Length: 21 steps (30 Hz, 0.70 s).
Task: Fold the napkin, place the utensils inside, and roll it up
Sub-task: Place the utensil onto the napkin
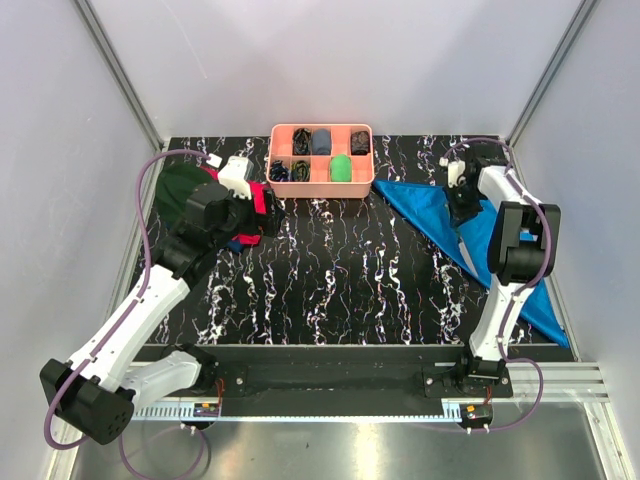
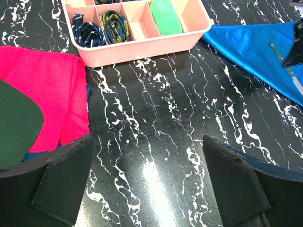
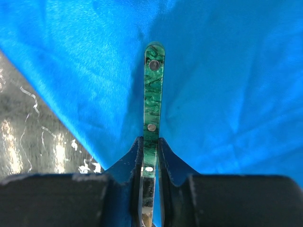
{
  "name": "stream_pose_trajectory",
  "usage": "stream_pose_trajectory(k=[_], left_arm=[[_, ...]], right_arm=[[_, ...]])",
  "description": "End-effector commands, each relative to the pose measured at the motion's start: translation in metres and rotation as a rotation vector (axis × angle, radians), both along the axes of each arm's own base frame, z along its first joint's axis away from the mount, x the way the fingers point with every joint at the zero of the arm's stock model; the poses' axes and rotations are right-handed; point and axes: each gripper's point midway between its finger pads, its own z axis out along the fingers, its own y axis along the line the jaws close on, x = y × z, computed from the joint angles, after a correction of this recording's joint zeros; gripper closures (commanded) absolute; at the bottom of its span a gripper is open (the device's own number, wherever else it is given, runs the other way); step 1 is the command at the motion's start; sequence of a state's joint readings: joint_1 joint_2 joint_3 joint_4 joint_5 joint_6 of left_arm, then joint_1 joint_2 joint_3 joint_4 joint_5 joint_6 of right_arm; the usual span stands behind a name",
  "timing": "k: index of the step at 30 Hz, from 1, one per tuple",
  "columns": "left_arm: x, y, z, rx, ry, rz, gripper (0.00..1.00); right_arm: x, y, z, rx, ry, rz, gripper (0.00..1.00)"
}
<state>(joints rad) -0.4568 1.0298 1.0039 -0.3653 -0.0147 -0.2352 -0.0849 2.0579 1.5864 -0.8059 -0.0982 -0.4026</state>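
- The napkin [image 1: 470, 240] is spread on the bench [image 1: 330, 290] to the right of the pink tray [image 1: 320, 190], and one of its corners lies just beside the tray's near right corner.
- A utensil [image 3: 154, 94] with a green marbled handle and small metal rivets is clenched between the right jaws, to the right of the tray and over the napkin.
- In the right wrist view blue cloth fills the space behind the handle; whether the handle touches the cloth cannot be told.
- The left jaws are spread wide with nothing between them, and are held over bare bench in front of the tray's left end.
- A red cloth [image 2: 52, 90] is seen to the left of the tray, near its front left corner, with a dark green cap [image 2: 16, 123] lying over part of it.
- Dark rolled items are kept in several of the tray's compartments, and a light green object [image 2: 165, 16] sits in one of its near row.
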Motion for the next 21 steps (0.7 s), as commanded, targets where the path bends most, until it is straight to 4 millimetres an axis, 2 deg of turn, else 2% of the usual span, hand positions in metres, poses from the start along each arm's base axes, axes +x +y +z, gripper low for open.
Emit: stream_pose_trajectory(k=[1, 8, 12, 21], left_arm=[[0.007, -0.003, 0.016, -0.028, -0.055, 0.002, 0.01], [0.008, -0.004, 0.015, -0.031, -0.048, 0.0, 0.01], [0.007, -0.004, 0.014, -0.032, -0.046, 0.0, 0.01], [0.008, -0.005, 0.014, -0.034, -0.045, -0.002, 0.01]], right_arm=[[0.005, -0.003, 0.032, -0.041, -0.092, 0.066, 1.0], [0.001, -0.004, 0.029, -0.117, -0.105, 0.139, 0.99], [-0.002, -0.011, 0.017, -0.192, -0.087, 0.175, 1.0], [-0.001, -0.017, 0.009, -0.276, -0.127, 0.266, 1.0]])
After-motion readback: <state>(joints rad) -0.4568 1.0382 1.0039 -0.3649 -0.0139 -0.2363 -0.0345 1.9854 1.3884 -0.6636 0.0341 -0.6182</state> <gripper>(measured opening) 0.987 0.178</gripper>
